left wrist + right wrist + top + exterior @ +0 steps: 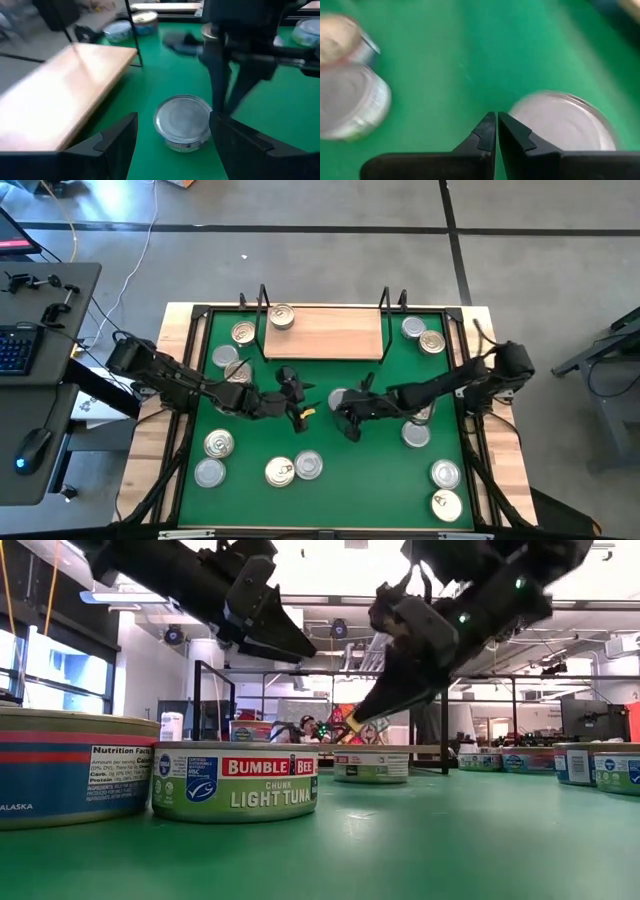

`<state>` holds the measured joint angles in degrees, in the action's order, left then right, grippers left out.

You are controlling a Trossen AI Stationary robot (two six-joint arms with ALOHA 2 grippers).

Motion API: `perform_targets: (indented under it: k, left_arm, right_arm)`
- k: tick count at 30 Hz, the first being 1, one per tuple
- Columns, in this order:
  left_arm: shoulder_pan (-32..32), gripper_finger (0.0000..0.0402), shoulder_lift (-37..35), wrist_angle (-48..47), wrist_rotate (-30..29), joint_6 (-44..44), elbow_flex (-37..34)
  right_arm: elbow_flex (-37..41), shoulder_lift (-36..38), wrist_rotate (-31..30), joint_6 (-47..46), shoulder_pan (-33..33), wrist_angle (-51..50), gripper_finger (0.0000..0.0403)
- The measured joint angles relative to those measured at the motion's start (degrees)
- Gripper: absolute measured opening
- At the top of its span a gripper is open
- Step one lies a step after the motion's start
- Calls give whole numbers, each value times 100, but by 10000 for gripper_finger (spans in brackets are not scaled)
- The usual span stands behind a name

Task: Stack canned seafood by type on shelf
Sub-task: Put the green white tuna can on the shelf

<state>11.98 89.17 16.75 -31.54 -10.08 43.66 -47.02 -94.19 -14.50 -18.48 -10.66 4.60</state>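
On the green mat a silver-lidded tin [182,117] of canned seafood stands flat on its base, seen in the high view [339,397] between my two grippers. My left gripper [172,124] is open just to the tin's left [303,403], its fingers pointing at the tin and clear of it. My right gripper [497,127] is shut and slants down from the right [346,416], its tips close beside that tin's rim [565,120]. The low view shows a gap under those tips [355,723]. The wooden shelf [322,332] lies at the far side and bears one gold-lidded tin [282,316].
Other tins stand scattered on the mat: far left [225,356], far right [432,341], near left [219,444], near middle [309,465], near right [445,473]. One [416,434] sits under my right arm. Black wire uprights [263,300] stand at the shelf's ends. A Bumble Bee tin [235,780] is close to the low camera.
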Motion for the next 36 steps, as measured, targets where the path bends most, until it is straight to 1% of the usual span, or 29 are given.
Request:
perform_targets:
  k: [4, 6, 9, 12, 15, 17, 20, 22, 24, 26, 29, 33, 34, 36]
  left_arm:
    - [-454, 232, 172, 110, 891, -122, 9]
    - [-700, 223, 326, 132, 1218, -179, 2]
    - [-1005, 203, 691, 404, 1752, -185, 74]
    - [-1147, 182, 1043, 451, 1955, -189, 255]
    - [-1172, 165, 1260, 427, 1962, -185, 372]
    - [-1167, 156, 1332, 382, 1964, -185, 413]
    - [-1137, 148, 1318, 234, 1939, -190, 438]
    - [-1106, 143, 1176, -141, 1896, -333, 426]
    - [-1048, 140, 994, -333, 1865, -468, 436]
    - [-942, 137, 741, -616, 1741, -484, 435]
    - [-773, 133, 373, -1036, 1312, -480, 438]
    - [-569, 132, -91, -1680, 671, -498, 437]
    - [-518, 132, -182, -1814, 541, -552, 435]
    - [-417, 132, -350, -2109, 316, -691, 437]
  right_arm:
    - [-136, 640, -729, 39, -260, -1438, 12]
    - [-34, 968, -787, 41, -382, -1876, 12]
    - [306, 1346, -779, -42, -522, -1911, 12]
    - [857, 1481, -764, -96, -563, -1208, 12]
    - [1404, 1427, -857, -152, -474, -275, 12]
    - [1644, 1326, -956, -388, -305, 189, 16]
    - [1767, 1100, -1007, -859, -30, 332, 33]
    - [1712, 857, -998, -887, 81, 374, 51]
    - [1609, 571, -853, -754, 137, 565, 71]
    - [1447, 248, -618, -544, 168, 972, 89]
    - [1132, -192, -255, -145, 168, 1420, 110]
    - [623, -448, 573, 619, 162, 1458, 121]
    - [531, -447, 673, 736, 161, 1411, 121]
    - [411, -409, 684, 870, 158, 1329, 121]
